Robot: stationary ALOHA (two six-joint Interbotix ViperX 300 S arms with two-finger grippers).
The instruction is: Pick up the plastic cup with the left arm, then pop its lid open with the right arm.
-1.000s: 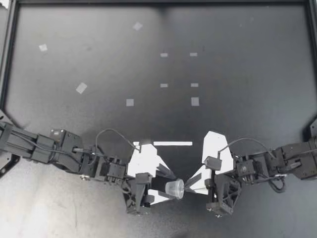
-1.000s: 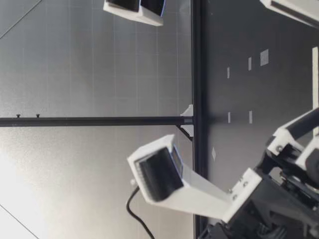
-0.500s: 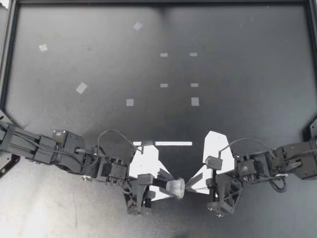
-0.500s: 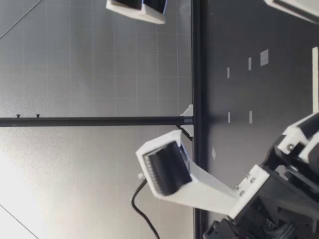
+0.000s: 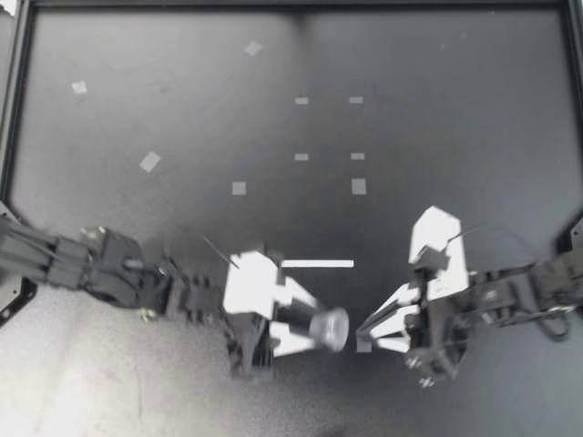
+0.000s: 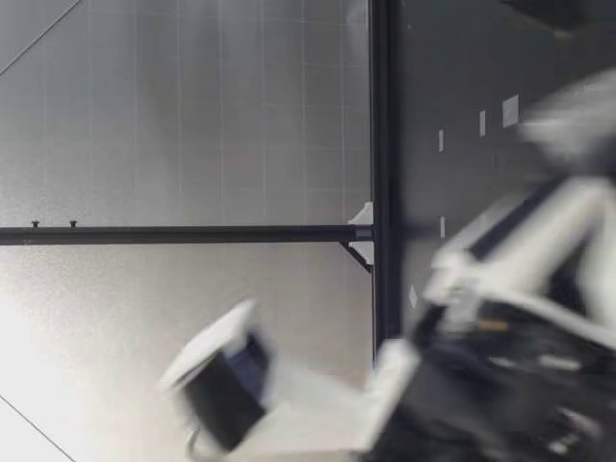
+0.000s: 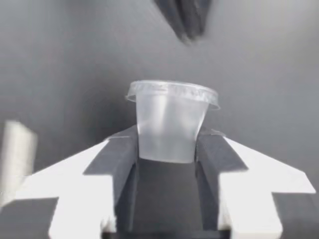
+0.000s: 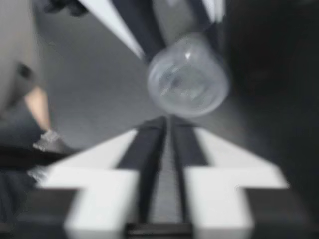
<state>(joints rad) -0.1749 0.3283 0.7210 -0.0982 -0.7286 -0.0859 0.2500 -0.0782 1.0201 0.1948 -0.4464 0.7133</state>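
Your left gripper (image 5: 314, 330) has its fingers (image 7: 122, 157) pinching the cup (image 5: 332, 328) from both sides. They only grip the narrow bottom end, and the rim sticks out ahead of the pads. The cup sits sideways in that grip and looks to be off the table (image 5: 437, 137), though I can't tell how high. Your right gripper (image 5: 363, 335) is just beside the cup's rim with its fingers (image 8: 149, 144) opening and nothing between them. From the right wrist view you're looking at the cup end-on, just ahead of those tips, and I can't tell if they're touching or a hair apart. What I'd worry about is the tapered wall. With such a short hold on thin clear plastic, I'd guess the cup could squirt forward out of the pads or buckle under more squeeze. The right tips sit so near that a small bump could twist the cup loose, and a round cup on a bare, flat top would probably roll. The table is dark and matte, with a white strip (image 5: 317, 264) near the cup toward the table's middle. Small tape marks (image 5: 239, 188) lie well apart from the cup beyond that, and a black frame (image 5: 18, 109) runs round the edge. Past the frame, the low view shows a grey gridded wall (image 6: 192, 115) crossed by a black bar (image 6: 183, 234). Everything near the cup in that view is too smeared to trust.
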